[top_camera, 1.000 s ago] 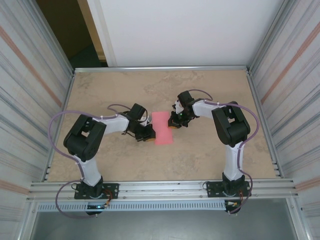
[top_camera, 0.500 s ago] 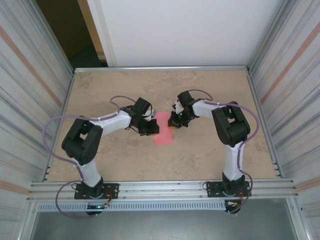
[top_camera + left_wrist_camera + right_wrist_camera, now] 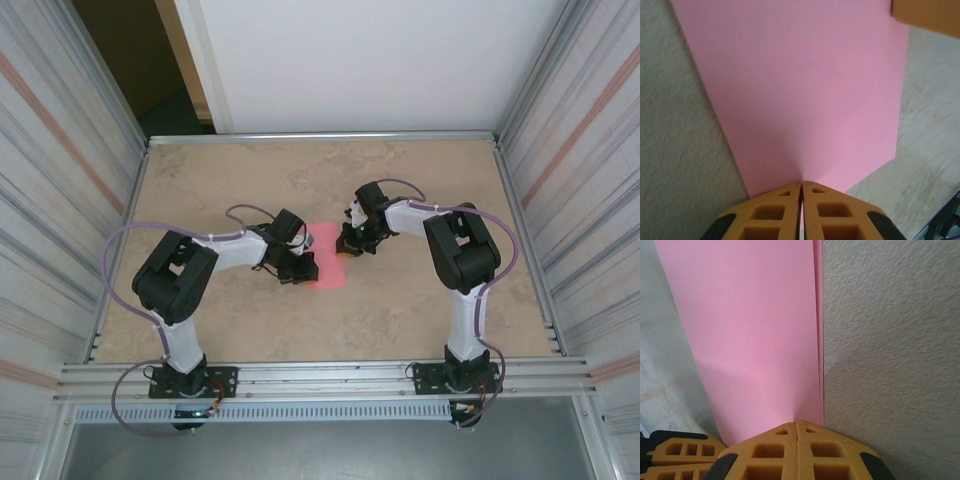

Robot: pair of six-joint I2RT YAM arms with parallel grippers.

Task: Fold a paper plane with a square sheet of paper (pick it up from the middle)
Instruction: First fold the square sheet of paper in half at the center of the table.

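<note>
The square sheet of paper (image 3: pixel 330 250) is pink and lies folded into a narrow strip at the table's middle. In the left wrist view the sheet (image 3: pixel 800 90) spreads flat ahead of my left gripper (image 3: pixel 801 184), which is shut with its tips down on the near left part. From above, the left gripper (image 3: pixel 303 268) covers the strip's lower left. My right gripper (image 3: pixel 347 247) is shut too. Its tips (image 3: pixel 796 423) rest by the sheet's (image 3: pixel 755 340) right edge, where two layers show. No paper plane shape is in view.
The tan table (image 3: pixel 400 180) is boxed in by corrugated walls left and right, a white wall behind and a metal rail (image 3: pixel 320 378) along the near edge. The right finger (image 3: pixel 927 15) shows at the top right of the left wrist view.
The left gripper came from beside the strip onto its left edge, first toward the far end, then back toward the near end. The right gripper stayed put.
</note>
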